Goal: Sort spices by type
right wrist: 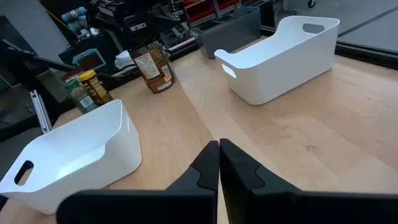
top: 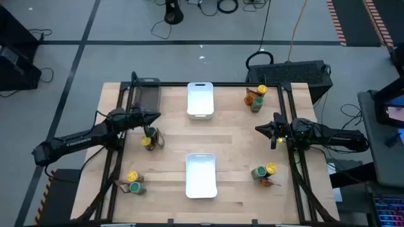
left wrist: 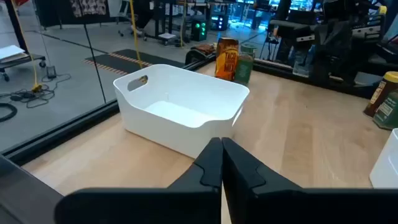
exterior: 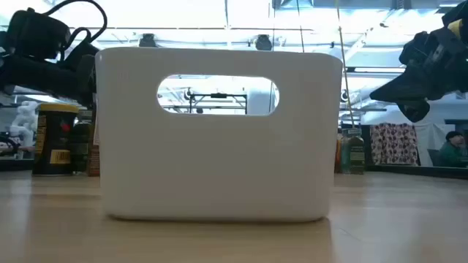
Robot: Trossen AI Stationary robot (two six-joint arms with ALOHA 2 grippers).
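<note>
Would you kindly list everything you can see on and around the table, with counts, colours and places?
White bins: two, white, down the table's middle, one at the far edge, one at the near edge; both look empty.
Tray: one, dark grey, far-left corner.
Yellow-lidded jars: four, one per cluster: far right, near right, near left, left of centre.
Green-lidded jars: three clearly seen: far right, near right, near left.
Brown-orange packets: one beside each cluster, e.g. far right; exact count unclear.
Table: one, light wood.
Left gripper: fingers shut, above the left-centre cluster.
Right gripper: fingers shut, at the right side.
</note>
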